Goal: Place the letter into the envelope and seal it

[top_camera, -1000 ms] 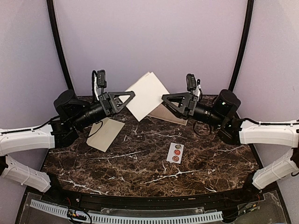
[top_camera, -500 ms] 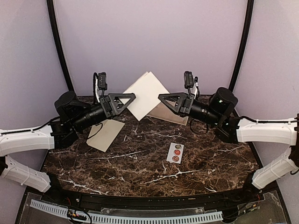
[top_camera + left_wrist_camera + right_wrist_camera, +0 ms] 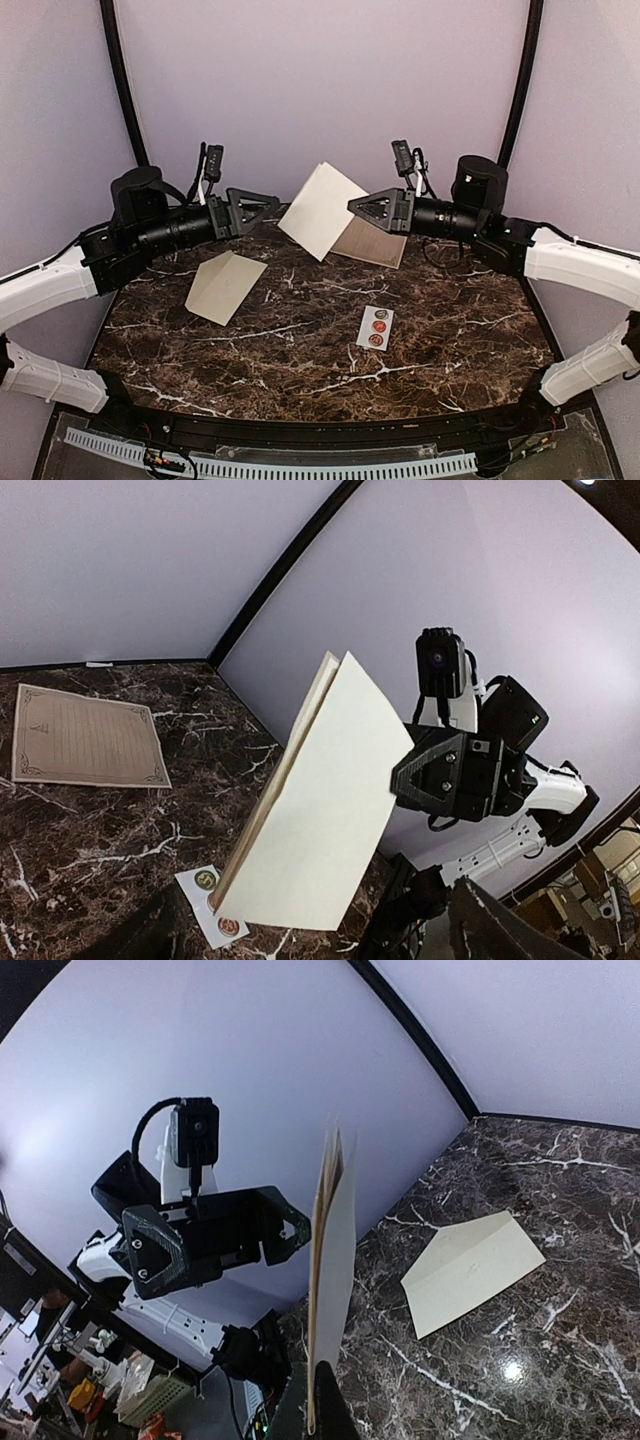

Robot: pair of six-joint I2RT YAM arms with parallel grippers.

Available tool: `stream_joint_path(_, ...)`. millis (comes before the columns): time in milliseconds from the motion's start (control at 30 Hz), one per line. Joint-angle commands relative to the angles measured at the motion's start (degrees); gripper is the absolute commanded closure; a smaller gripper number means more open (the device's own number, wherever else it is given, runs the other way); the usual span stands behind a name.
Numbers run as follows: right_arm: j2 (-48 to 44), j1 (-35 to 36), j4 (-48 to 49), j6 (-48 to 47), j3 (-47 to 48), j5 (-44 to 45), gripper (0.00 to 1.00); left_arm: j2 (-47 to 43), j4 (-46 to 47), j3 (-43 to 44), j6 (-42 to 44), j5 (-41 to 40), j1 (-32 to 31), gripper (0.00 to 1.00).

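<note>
Worktop (image 3: 300, 370): envelope (image 3: 225, 285) lies flat at left. Folded letter (image 3: 322, 210) hangs above far centre, pinched by the right fingers (image 3: 353, 206); left fingers (image 3: 272, 203) spread, holding nothing. Judgement: left should pin the envelope and open its mouth before feeding the letter.

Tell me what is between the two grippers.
A folded cream sheet, held off the table by the right gripper; the left gripper stands open. The top external view shows this.

White arm shells (image 3: 45, 288), black joints (image 3: 138, 190), triangular black left hand (image 3: 272, 201), looping cables (image 3: 203, 170)
</note>
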Motion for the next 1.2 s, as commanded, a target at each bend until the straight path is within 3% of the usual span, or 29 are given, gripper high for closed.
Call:
stream_joint_path(0,1.3,-0.06,-5.82,-5.01,2.56,-8.19,1.0,2.52,-9.84,6.35,7.78,8.0,0.11,0.1)
stream_joint_path(167,1.57,0.19,-2.69,-4.94,2.15,-15.71,1.0,6.2,-12.39,9.65,11.11,12.84,0.09,0.08)
stream_joint_path(400,2.12,0.4,-4.42,-6.61,3.06,-17.86,1.0,8.92,-9.83,10.55,10.46,21.4,0.07,0.12)
stream_joint_path(467,2.54,0.61,-5.1,-7.13,3.52,-18.08,1.0,9.38,-9.03,10.52,10.1,22.76,0.07,0.23)
stream_joint_path(733,3.98,0.89,-7.09,-8.45,4.45,-16.98,1.0,10.39,-7.59,10.29,8.83,25.04,0.12,0.87)
stream_joint_path(800,3.95,0.89,-7.25,-8.56,4.45,-16.19,1.0,10.2,-8.56,10.31,9.4,24.04,0.18,0.97)
stream_joint_path(833,3.88,0.83,-7.35,-8.58,4.33,-15.49,0.97,9.92,-9.15,10.33,9.84,23.43,0.23,0.99)
stream_joint_path(900,3.63,0.76,-7.26,-8.81,3.88,-14.06,0.79,9.37,-9.55,10.17,10.36,22.51,0.17,1.0)
stream_joint_path(1033,3.6,0.81,-3.46,-6.22,1.82,-11.95,0.56,8.57,-8.36,9.53,10.1,21.65,0.26,1.0)
stream_joint_path(1167,4.69,1.77,5.08,-1.35,-1.32,-11.41,0.46,7.6,-3.0,7.23,7.4,20.83,0.29,1.0)
